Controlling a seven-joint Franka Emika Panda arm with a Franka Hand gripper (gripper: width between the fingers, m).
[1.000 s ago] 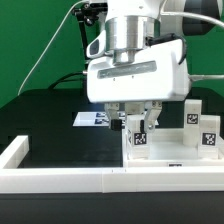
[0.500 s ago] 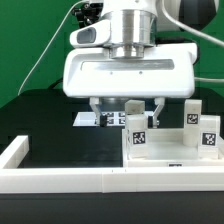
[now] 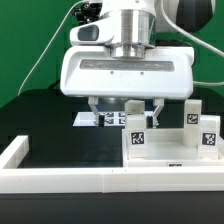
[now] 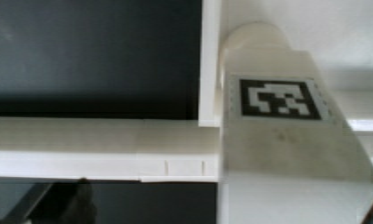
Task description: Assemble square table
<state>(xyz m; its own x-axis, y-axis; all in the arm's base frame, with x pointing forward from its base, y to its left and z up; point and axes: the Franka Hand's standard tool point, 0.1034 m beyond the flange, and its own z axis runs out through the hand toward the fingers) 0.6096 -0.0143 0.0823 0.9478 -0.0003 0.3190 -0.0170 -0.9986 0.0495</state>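
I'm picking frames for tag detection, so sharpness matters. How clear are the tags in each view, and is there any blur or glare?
Exterior view: evenly lit, leg tags small but crisp, gripper hides the marker board partly. Wrist view: the near leg looks soft, its tag readable with blurred edges; no strong glare.

The square table slab (image 3: 165, 160) is lying on the exterior view's right side of the table surface (image 3: 55, 125), butting against the border wall (image 3: 90, 180) that is running along the near edge. Four legs (image 3: 136, 128) are standing upright on the slab, with the gripper (image 3: 126, 108) hanging directly above and just behind the nearest one. The marker board (image 3: 90, 119) is lying flat behind the slab, apparently partly hidden by the gripper.
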